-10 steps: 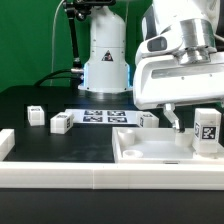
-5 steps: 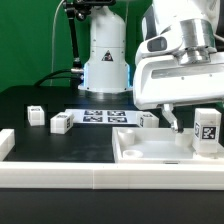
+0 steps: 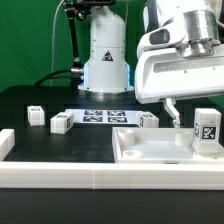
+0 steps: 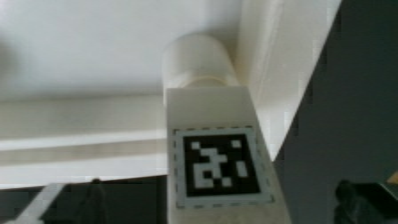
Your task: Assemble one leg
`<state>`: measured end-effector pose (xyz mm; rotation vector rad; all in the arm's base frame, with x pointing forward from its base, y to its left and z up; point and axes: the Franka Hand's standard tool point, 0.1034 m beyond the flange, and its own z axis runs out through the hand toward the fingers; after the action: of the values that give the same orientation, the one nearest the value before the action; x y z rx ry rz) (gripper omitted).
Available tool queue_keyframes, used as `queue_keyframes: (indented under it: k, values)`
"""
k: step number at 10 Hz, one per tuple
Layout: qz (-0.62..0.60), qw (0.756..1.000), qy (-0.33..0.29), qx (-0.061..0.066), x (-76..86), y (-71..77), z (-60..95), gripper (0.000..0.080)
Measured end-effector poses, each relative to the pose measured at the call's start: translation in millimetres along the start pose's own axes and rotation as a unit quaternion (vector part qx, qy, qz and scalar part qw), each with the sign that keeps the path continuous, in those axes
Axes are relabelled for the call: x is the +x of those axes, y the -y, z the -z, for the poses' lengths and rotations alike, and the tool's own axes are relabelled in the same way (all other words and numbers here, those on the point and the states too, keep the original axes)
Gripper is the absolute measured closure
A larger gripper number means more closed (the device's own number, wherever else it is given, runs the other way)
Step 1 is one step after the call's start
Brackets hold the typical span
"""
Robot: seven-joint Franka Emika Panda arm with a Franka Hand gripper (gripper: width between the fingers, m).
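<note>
Gripper (image 3: 175,115) risen, perhaps off leg (image 3: 207,128), panel (image 3: 150,153) beneath

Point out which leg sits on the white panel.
The leg farthest to the exterior view's right; the other three stand on the black table.

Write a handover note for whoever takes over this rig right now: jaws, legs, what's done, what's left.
Gripper: jaws open, holding nothing, poised around the top of the leg.
The leg: upright at the corner of the white panel on the exterior view's right, tag facing the camera.
Spare legs: off the panel, one and another on the exterior view's left, a third just behind the panel.
Done: one leg stands on the panel.
Left: the pictures cannot show whether it is fully seated, so check that first.
</note>
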<state>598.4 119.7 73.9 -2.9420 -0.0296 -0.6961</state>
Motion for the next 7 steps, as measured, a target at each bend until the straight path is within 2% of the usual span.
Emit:
queue_keyframes:
  k: [1, 3, 6, 7]
  values:
    - [-0.002, 0.998, 0.06, 0.005, -3.6, 2.3, -0.8, 0.0151]
    - [-0.007, 0.993, 0.12, 0.009, 2.3, -0.9, -3.3, 0.0151]
    - [-0.014, 0.97, 0.241, 0.019, 5.9, -5.8, -0.5, 0.0151]
    - [-0.016, 0.966, 0.256, 0.021, 9.1, -5.0, -1.9, 0.0151]
